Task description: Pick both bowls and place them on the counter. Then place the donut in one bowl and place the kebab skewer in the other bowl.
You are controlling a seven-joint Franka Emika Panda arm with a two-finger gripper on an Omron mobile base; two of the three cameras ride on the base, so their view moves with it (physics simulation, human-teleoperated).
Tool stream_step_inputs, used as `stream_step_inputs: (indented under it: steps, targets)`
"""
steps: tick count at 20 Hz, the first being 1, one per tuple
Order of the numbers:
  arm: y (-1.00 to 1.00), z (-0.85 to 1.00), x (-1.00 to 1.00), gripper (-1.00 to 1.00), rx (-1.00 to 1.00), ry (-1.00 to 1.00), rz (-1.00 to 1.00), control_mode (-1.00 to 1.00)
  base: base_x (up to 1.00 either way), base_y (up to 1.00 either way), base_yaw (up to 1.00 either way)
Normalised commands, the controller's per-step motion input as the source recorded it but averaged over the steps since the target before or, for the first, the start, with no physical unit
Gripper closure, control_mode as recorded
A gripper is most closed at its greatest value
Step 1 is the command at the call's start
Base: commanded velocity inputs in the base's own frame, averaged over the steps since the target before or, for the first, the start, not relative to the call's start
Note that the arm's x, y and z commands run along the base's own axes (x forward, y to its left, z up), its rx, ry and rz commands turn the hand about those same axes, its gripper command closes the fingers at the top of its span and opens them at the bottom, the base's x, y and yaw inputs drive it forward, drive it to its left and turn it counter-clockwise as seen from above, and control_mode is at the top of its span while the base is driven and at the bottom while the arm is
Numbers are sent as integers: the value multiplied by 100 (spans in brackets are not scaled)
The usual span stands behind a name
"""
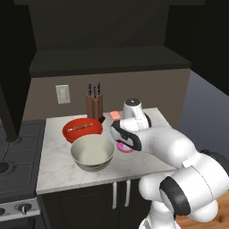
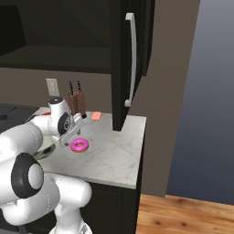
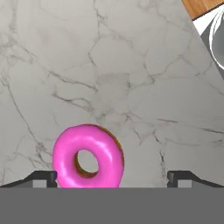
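- The robot's white arm is covering most of the pink donut (image 1: 125, 147) in the left base view.
- The arm is blocking most of the cream-grey bowl (image 2: 45, 151) in the right base view.
- The grey band is cutting off the donut's lower edge in the hand view.

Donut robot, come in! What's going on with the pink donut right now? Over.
Gripper open, above the donut, jaws either side. Donut flat on the counter, not gripped. Skewer in red bowl; cream bowl empty. Nothing in the way.
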Motion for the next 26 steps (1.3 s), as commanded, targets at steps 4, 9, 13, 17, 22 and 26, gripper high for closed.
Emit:
stream_step_inputs:
  steps: [4,9,13,17,22,26]
  targets:
    - [0,-10,-18,-100,0,0,-8,-100,0,0,0]
    - [0,-11,-1,-100,0,6,-8,-100,0,0,0]
    - [5,-17,1,-100,0,7,-5,-100,0,0,0]
    - [8,-15,9,-100,0,6,-2,-100,0,0,0]
    - [12,-5,0,-100,0,0,0,-100,0,0,0]
    - [12,-9,-3,-100,0,0,0,-100,0,0,0]
